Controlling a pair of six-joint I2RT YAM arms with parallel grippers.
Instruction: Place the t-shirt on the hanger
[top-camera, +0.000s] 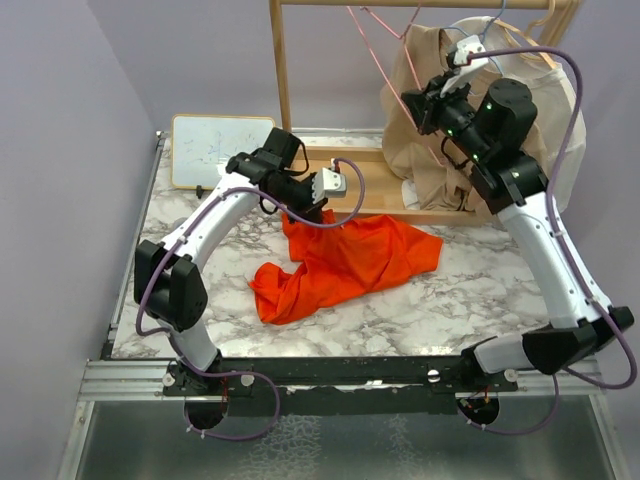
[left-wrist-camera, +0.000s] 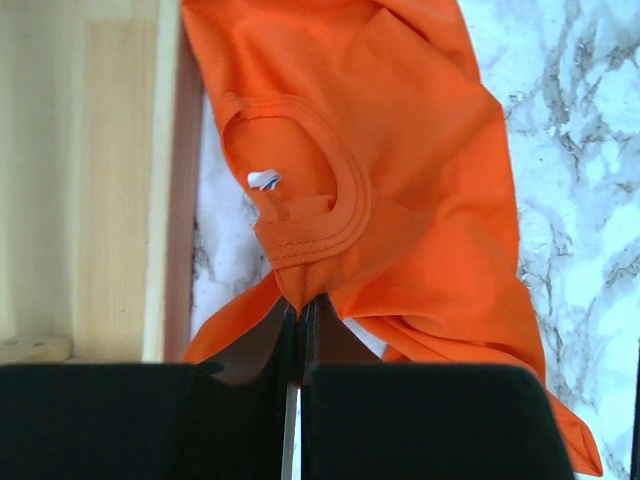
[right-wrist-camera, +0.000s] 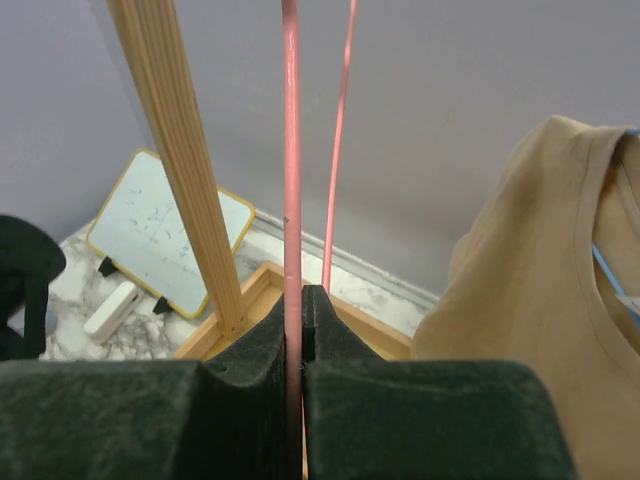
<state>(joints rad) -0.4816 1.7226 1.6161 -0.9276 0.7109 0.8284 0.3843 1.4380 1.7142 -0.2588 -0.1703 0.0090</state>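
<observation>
At lower centre, pinches t-shirt (left-wrist-camera: 420, 200) collar in left gripper (left-wrist-camera: 300, 310): soft, light, floppy, likely best held there. Upper right overhead, clamps thin hanger (right-wrist-camera: 290, 150) wire in right gripper (top-camera: 410, 104).

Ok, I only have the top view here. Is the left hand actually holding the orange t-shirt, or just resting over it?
Observer: Holding it. The left wrist view shows the left hand shut on the t-shirt, pinching the neckband at its near edge.
Operator: Can you see the neck opening?
Observer: Yes. It lies open towards that camera, and a small white label shows inside it.
Operator: And is the right hand on the pink hanger?
Observer: The right wrist view shows the right hand shut on one wire of the hanger, which runs straight up from between its fingers.
</observation>
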